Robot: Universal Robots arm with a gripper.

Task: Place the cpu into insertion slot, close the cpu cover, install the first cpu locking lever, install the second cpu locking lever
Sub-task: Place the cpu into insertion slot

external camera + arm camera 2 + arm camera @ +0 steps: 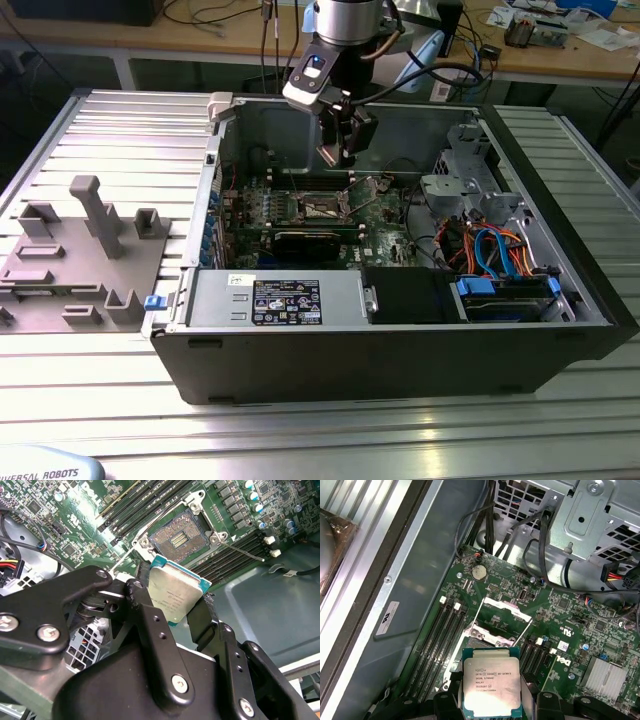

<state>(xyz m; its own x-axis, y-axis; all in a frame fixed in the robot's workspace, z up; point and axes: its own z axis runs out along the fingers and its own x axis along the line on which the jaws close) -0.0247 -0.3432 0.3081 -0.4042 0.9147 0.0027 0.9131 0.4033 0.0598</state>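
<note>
The black two-finger gripper is clamped on the small square cpu with its silvery-grey metal top, holding it clear above the square dark, shiny-rimmed insertion slot. Below the gripper, an open black computer case rests on a ribbed aluminium table. A cluttered wooden workbench stands behind it.

Slatted aluminium table; wooden workbench behind; cables strewn on it

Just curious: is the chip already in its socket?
No, the gripper holds the cpu, and the insertion slot lies empty.
</note>
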